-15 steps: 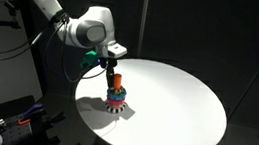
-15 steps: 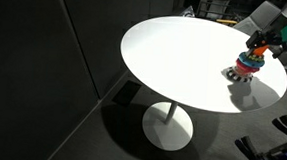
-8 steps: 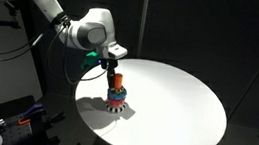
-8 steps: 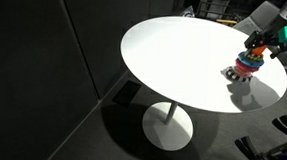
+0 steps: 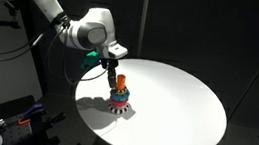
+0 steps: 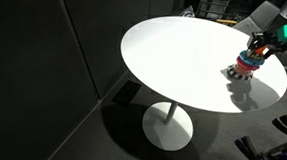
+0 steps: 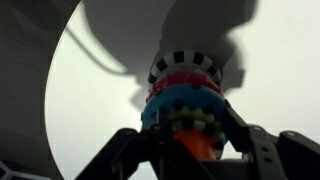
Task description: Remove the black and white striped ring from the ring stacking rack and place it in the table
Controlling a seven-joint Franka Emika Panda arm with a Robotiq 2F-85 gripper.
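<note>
I'm hovering the black Robotiq gripper (image 5: 115,73) over the small colourful ring stacking rack (image 5: 118,94) that is standing on the large round white table (image 5: 181,105). Its jaws are straddling the orange peg top (image 7: 196,143), and I can't tell whether they're clamping. The black and white striped ring (image 7: 190,62) is sitting lowest on the stack.

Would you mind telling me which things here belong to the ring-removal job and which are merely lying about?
Job: black and white striped ring, ring stacking rack, table, gripper.
Lying about: dark backdrop, pedestal base, cluttered gear.
</note>
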